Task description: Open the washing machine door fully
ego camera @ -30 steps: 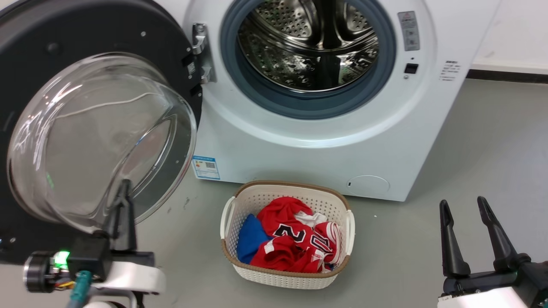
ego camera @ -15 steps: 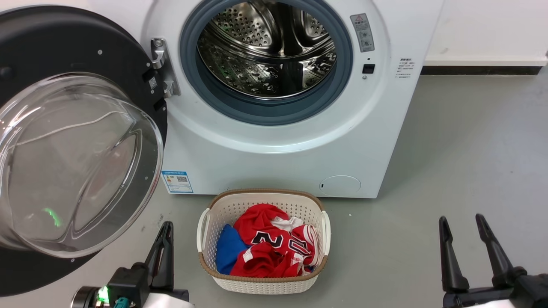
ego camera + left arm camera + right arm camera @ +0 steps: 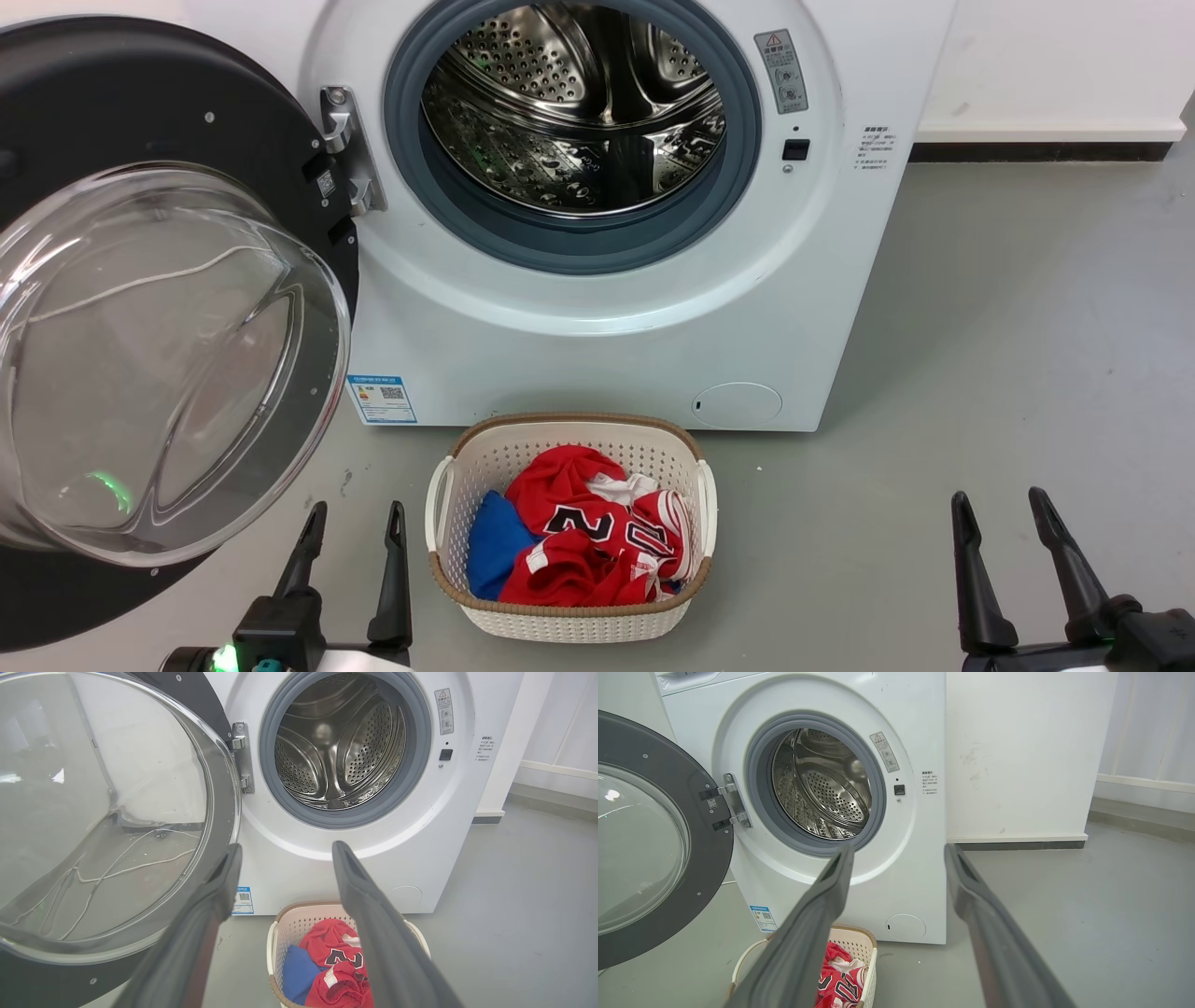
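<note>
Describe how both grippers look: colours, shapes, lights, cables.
The left gripper and right gripper each have two long, tapering, matt dark-grey fingers rising from a black block. The left one's block carries a glowing green light and a teal connector.

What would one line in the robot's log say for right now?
washing machine door: wide open | left gripper: open, clear of door | right gripper: open, empty | laundry basket: on floor before washing machine

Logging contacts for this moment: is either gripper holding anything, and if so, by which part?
Nothing is held. The left gripper and the right gripper both stand open and empty, apart from the washing machine door.
</note>
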